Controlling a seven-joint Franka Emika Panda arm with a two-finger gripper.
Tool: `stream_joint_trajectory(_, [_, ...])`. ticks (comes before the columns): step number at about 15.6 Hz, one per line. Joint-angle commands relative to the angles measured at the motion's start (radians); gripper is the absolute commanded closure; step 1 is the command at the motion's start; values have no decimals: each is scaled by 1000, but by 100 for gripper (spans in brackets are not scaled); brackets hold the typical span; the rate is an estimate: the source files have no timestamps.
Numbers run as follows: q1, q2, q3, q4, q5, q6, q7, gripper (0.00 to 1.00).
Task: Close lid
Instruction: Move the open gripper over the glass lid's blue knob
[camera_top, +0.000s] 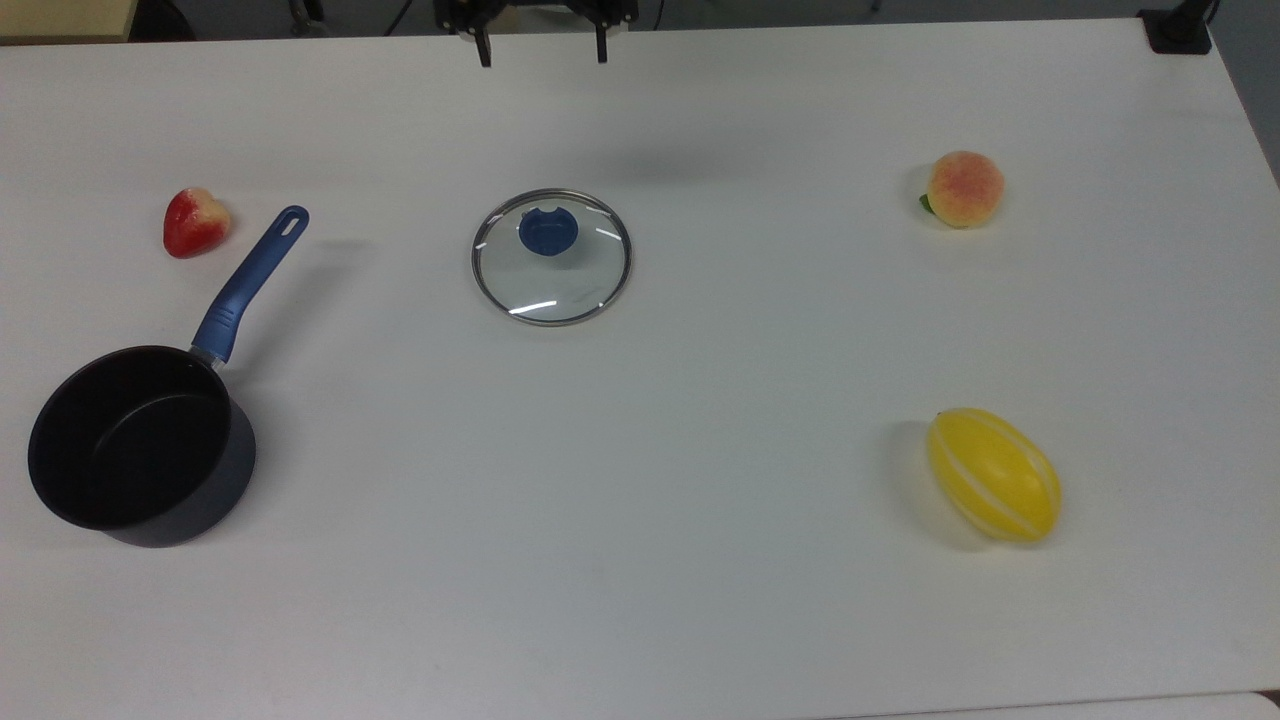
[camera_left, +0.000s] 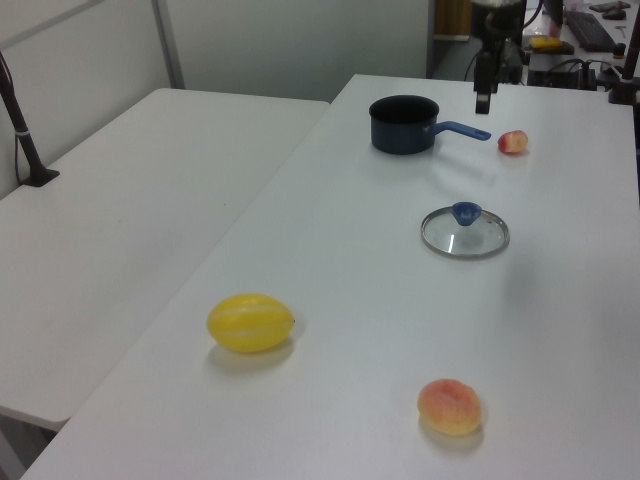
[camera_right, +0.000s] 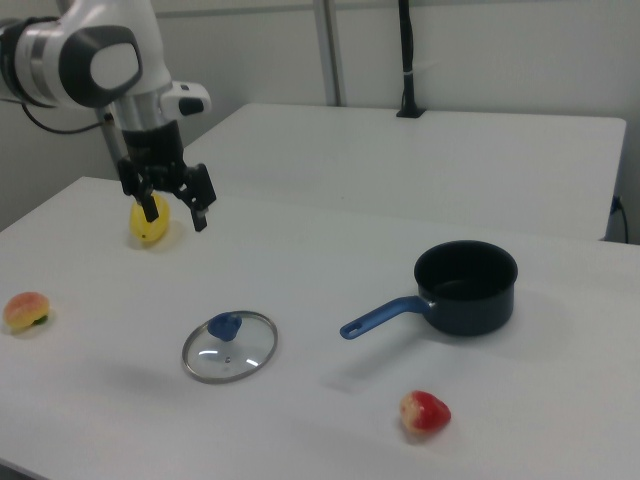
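The lid (camera_top: 552, 272) lies flat on the white table, a clear glass disc with a metal rim and a blue knob (camera_top: 548, 231); I also see the lid (camera_left: 465, 233) (camera_right: 229, 347) from both sides. The black saucepan (camera_top: 140, 445) (camera_left: 403, 124) (camera_right: 466, 287) stands uncovered at the top view's left, blue handle pointing away. My gripper (camera_top: 543, 45) (camera_right: 175, 212) hangs open in the air beyond the lid, near the top view's upper edge, holding nothing. In the left view the gripper (camera_left: 484, 98) is above the pan's handle.
A red strawberry (camera_top: 195, 222) lies near the pan handle's tip. A peach (camera_top: 964, 188) and a yellow melon (camera_top: 994, 474) sit at the top view's right. A second white table (camera_left: 130, 200) adjoins on the left view's left.
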Motion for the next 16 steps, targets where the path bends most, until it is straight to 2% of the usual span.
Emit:
stream_joint_trajectory(1, [16, 13, -14, -61, 10, 3, -18, 0])
stream_joint_trajectory(4, [16, 24, -14, -98, 10, 14, -18, 0])
stream_joint_trajectory(9, [17, 49, -11, -206, -25, 135, -12, 0])
stream_joint_trajectory(13, [17, 46, -9, -333, -25, 348, 6, 0])
stream_joint_trajectory(16, [17, 49, -9, -379, -25, 468, 9, 0])
